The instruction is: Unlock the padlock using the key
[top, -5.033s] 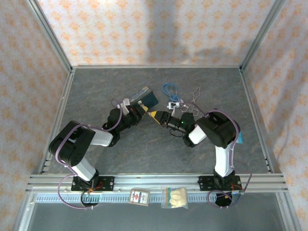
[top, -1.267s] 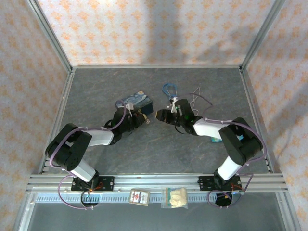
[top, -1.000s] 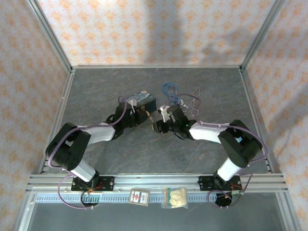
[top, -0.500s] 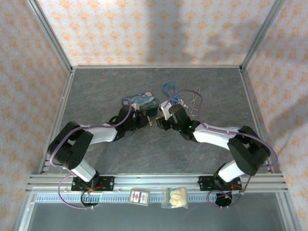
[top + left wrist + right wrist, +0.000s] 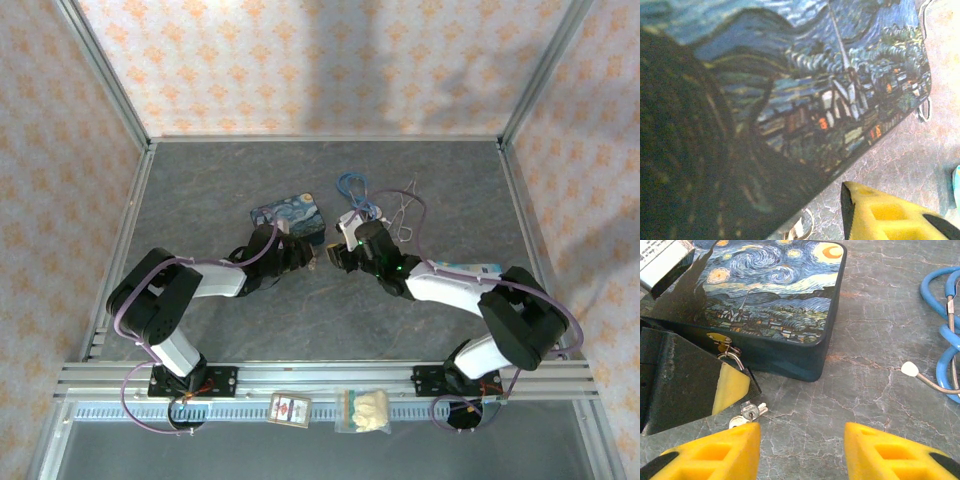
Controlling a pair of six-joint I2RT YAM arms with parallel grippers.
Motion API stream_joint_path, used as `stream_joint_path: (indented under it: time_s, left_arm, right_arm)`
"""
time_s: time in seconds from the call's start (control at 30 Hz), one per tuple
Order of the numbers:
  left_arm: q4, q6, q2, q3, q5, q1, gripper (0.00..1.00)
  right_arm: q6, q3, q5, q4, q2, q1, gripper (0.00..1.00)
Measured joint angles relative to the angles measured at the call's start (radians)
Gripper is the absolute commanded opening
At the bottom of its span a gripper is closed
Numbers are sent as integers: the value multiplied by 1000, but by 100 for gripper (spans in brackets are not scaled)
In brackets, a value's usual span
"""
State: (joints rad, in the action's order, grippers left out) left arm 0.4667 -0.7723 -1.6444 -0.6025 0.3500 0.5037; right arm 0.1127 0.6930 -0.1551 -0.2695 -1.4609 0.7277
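Observation:
The padlock's thin shackle [image 5: 734, 359] hangs from the brass hasp [image 5: 720, 337] on the front of the blue painted tin [image 5: 775, 300]. Its body is hidden behind a yellow-sided finger [image 5: 730, 385] of my left gripper [image 5: 306, 252], which is partly open. Small pale keys [image 5: 747, 412] on a ring stick out just below that finger. My right gripper [image 5: 802, 450] is open, above the table, with its left fingertip next to the keys. In the left wrist view the tin lid [image 5: 805, 85] is very close, above one yellow finger [image 5: 885, 215] and the key ring [image 5: 801, 227].
A coiled blue cable [image 5: 946, 330] with a white-tipped wire [image 5: 910, 369] lies right of the tin. Thin wire loops [image 5: 405, 205] lie behind the right arm. A pale blue item [image 5: 470, 268] lies under the right forearm. Two small packets [image 5: 290, 408] [image 5: 365, 410] rest on the front rail.
The right gripper has shifted slightly right near the tin's front. The tin has shifted slightly left and settled flat, with the left gripper still at its front.

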Motion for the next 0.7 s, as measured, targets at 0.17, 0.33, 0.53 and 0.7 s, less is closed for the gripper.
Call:
stream_joint_path:
  time_s: [0.17,0.33,0.53,0.7]
  left_arm:
    - [12,-22,35,19,0,-31,67]
    - [0,-39,142,35,-18,-65,76]
    - [2,-48,204,52,-39,-89,74]
    - [5,-76,204,107,-62,-112,71]
  right_arm:
    - [0,0,0,0,2,0,47]
    - [0,0,-11,0,1,0,48]
    - [-3,14,-39,0,-23,0,48]
    - [-15,25,-57,0,-38,0,48]
